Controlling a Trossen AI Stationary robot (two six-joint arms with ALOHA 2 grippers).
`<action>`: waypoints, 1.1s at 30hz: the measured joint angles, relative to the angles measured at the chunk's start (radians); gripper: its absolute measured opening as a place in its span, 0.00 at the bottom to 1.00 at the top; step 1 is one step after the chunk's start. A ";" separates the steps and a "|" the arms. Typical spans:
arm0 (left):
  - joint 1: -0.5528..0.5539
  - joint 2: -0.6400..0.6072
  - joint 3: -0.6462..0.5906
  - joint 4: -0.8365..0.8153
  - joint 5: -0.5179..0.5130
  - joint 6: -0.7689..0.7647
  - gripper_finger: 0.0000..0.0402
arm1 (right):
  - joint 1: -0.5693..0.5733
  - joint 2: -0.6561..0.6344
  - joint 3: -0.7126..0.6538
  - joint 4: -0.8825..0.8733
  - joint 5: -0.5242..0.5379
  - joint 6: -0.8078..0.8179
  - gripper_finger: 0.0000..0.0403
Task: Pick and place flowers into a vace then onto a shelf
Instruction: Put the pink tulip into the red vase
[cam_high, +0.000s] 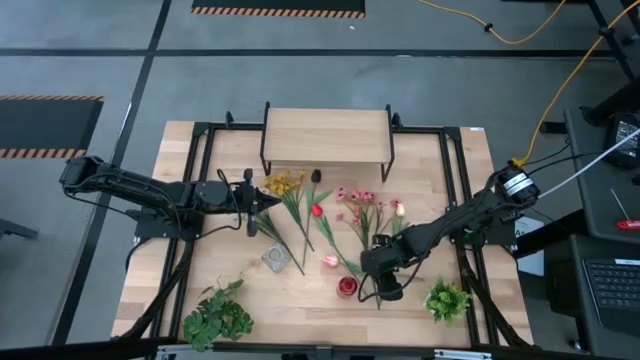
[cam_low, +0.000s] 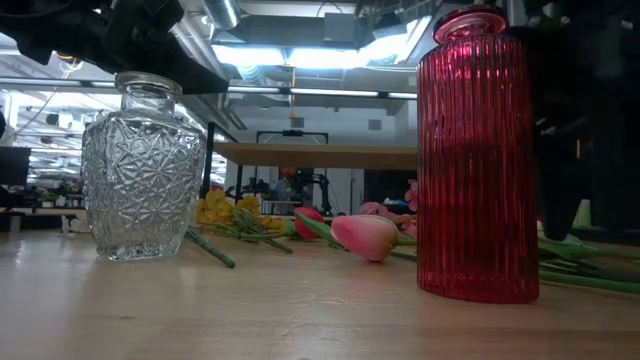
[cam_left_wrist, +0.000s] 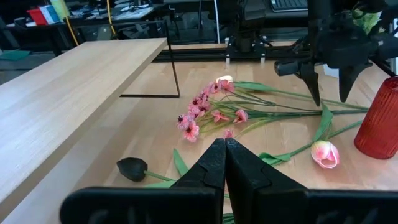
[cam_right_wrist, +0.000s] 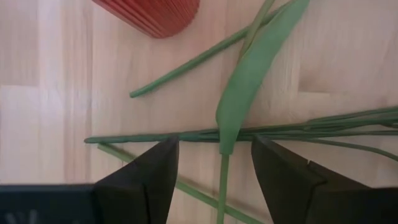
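Progress: early, by my reading; no flower stands in a vase and nothing rests on the shelf (cam_high: 326, 135).
Flowers: all lie flat on the table (cam_high: 180, 250), spread in front of the shelf, between it and the red vase (cam_high: 347, 287).
Done: nothing visible yet; both vases look empty.
Left: picking up stems, putting them into a vase, then getting the vase onto the shelf.
Right gripper (cam_right_wrist: 211, 163): hangs just beside the red vase, over a bundle of green stems (cam_right_wrist: 261, 132), fingers open on either side of a stem and a long leaf (cam_right_wrist: 252, 68), holding nothing.
Left gripper (cam_left_wrist: 224, 162): on the far side of the flowers from the red vase, near the yellow flowers (cam_high: 283, 184), fingers closed together and empty.
Step in hand: likely the right arm lining up to grasp a first stem.
Vases: two, the red ribbed one and a clear cut-glass vase (cam_low: 142, 168), which stands near the red vase, on the left arm's side.
Shelf: one, light wood on thin black legs.
Leafy plants: two, at the table's front edge, one (cam_high: 218, 315) on the clear vase's side of the red vase and one (cam_high: 446, 300) on the other.
Flower count: roughly a dozen stems; an exact number is hard to tell where they overlap.
Blossoms seen: yellow cluster, small pink sprays (cam_left_wrist: 199, 112), a pink tulip (cam_low: 365, 237), a red one (cam_high: 317, 210), a dark one (cam_left_wrist: 131, 167).
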 joint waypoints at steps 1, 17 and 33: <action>0.000 0.000 0.000 0.000 0.000 0.000 0.01 | 0.000 0.005 0.000 0.004 0.000 0.000 0.51; 0.000 0.000 0.000 -0.001 0.000 0.001 0.01 | 0.000 0.045 0.000 0.011 0.002 0.000 0.51; 0.000 0.000 0.000 -0.001 0.000 0.002 0.01 | 0.000 0.045 0.000 0.011 0.045 0.006 0.49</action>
